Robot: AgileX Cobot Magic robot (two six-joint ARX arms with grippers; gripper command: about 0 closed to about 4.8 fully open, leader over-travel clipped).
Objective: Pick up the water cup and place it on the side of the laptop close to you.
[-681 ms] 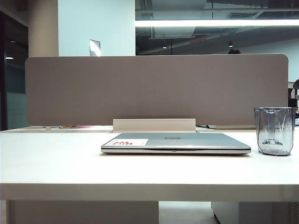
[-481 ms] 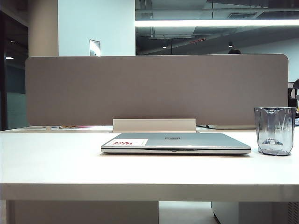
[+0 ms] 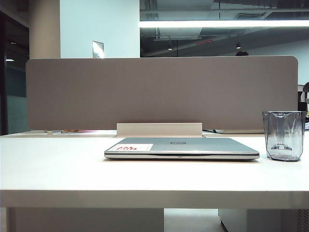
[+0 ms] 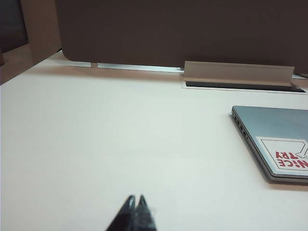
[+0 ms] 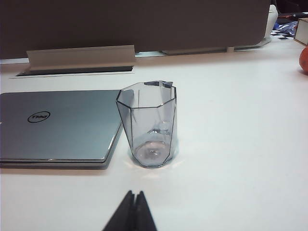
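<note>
The left gripper [image 4: 135, 202] is hovering low over the bare white table [image 4: 106, 144], its dark fingertips pressed together. Well off to one side the laptop [image 4: 274, 139] is lying closed and flat — only part of it is showing, with a white sticker [image 4: 285, 155] in red print on the lid. Beyond it a pale cable flap [image 4: 238, 73] is standing raised against the grey divider [image 4: 183, 29] — probably hinged at the slot.

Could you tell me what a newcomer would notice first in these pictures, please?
The closed silver laptop lies flat mid-table, a red-printed white sticker on its lid. The clear bluish water cup stands upright just right of it. Both hands, left hand and right hand, are shut and hold nothing.
</note>
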